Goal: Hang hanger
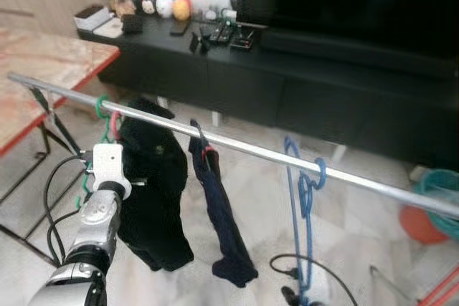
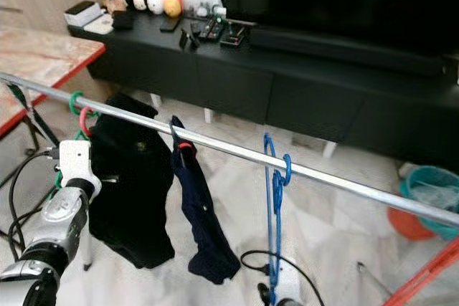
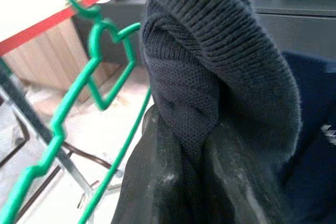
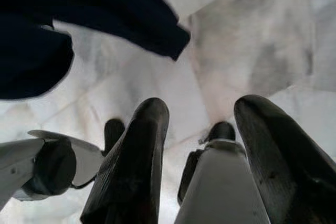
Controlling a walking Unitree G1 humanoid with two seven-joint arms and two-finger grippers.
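The left arm is raised in front of the robot, and the left claw (image 3: pixel 194 177) sits at the near edge of the black garment (image 1: pixel 150 177). In the left wrist view its two fingers (image 3: pixel 157 182) stand close together with a fold of dark knit fabric (image 3: pixel 210 77) between them; whether they clamp the fabric cannot be told. The green hanger (image 3: pixel 100 77) lies just beside that fabric, on the side toward the red-edged surface (image 1: pixel 43 69). Its hook (image 1: pixel 101 107) rests over the rail (image 1: pixel 244 148), next to a pink hook (image 1: pixel 115 123). The rail's long axis runs from the robot's far left to its near right. The left arm is clearly the nearer one to the hanger.

The right claw (image 4: pixel 202 129) hangs low over the pale floor (image 4: pixel 236 40), fingers spread apart and holding nothing.

Farther along the rail hang a navy garment (image 1: pixel 222 220) and a blue hanger (image 1: pixel 305 198). Beyond stands the black TV cabinet (image 1: pixel 287 84).
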